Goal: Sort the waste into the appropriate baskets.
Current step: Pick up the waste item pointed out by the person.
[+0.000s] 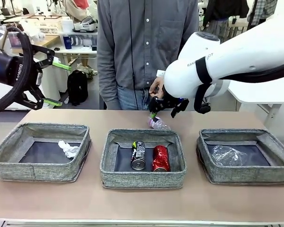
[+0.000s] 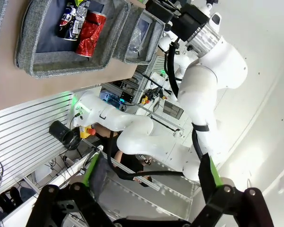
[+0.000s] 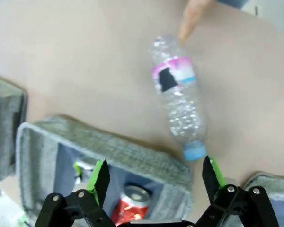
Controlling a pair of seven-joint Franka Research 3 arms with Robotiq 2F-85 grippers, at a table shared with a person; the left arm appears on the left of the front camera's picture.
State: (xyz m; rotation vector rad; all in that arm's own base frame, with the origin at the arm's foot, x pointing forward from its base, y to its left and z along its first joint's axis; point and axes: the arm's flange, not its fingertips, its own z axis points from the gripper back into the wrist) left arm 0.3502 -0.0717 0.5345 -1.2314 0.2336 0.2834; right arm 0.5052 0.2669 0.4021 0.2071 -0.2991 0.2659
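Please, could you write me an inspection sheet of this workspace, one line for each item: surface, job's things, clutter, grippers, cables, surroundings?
Surface: beige table; three grey baskets stand in a row.
Job's things: paper wad in left basket; dark can and red can in middle basket; clear plastic in right basket; pink-labelled bottle lies on the table behind the middle basket, a person's finger at its base.
Clutter: nothing seen.
Grippers: left gripper open, raised, empty; right gripper open above the pink-labelled bottle, empty.
Cables: black cable along the right arm.
Surroundings: person standing at the far side; shelves and a black bag behind.
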